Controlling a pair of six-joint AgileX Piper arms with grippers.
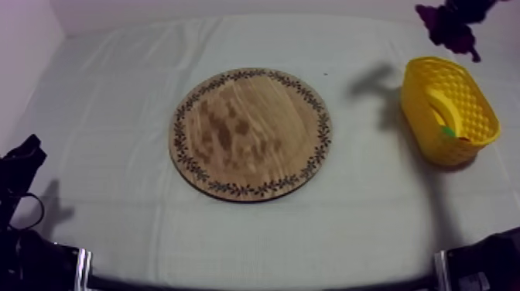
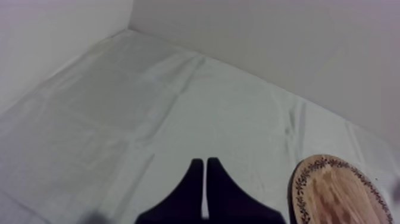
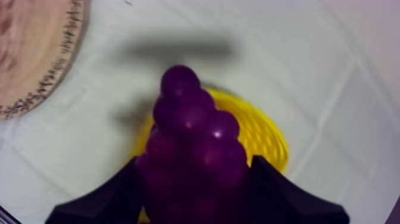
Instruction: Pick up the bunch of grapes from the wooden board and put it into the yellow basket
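Grey-white cloth (image 1: 116,116) lies flat w/ fold creases — pale wall (image 2: 268,36) behind. Banana (image 1: 439,107) sits at far rt, green bit (image 1: 447,131) beside it.

Left gripper (image 2: 205,162) closed, right gripper (image 3: 196,170) full.

Purple bunch of grapes (image 1: 451,27) aloft near yellow basket (image 1: 472,108); round wooden board (image 1: 251,133) mid-table.

Cloth-covered table (image 1: 108,116), wooden board (image 1: 251,133) flat in the middle, yellow basket (image 1: 473,108) well apart, over by the right edge.
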